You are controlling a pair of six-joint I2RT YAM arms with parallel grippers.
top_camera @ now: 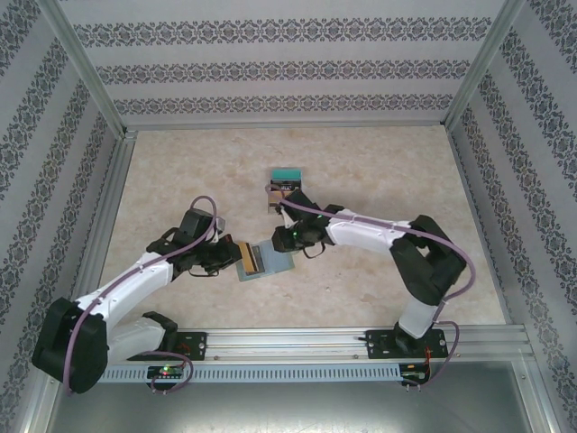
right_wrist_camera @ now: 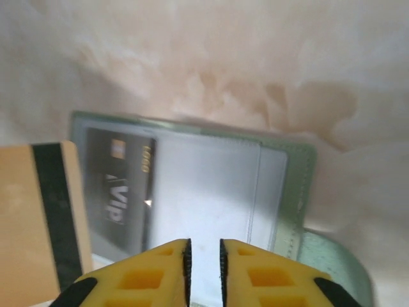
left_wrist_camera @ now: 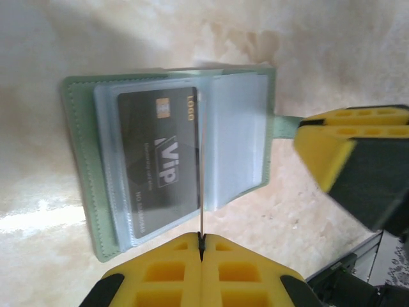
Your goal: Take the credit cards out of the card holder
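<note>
Two grippers meet at the middle of the table, with marbled surface all round, bare but for a small box just beyond them, out to the patterned walls. The left gripper pinches an orange card edge-up over the open card holder, where a black card sits pocketed. The right gripper, jaws nearly closed on nothing, moves above the holder near its tab.
</note>
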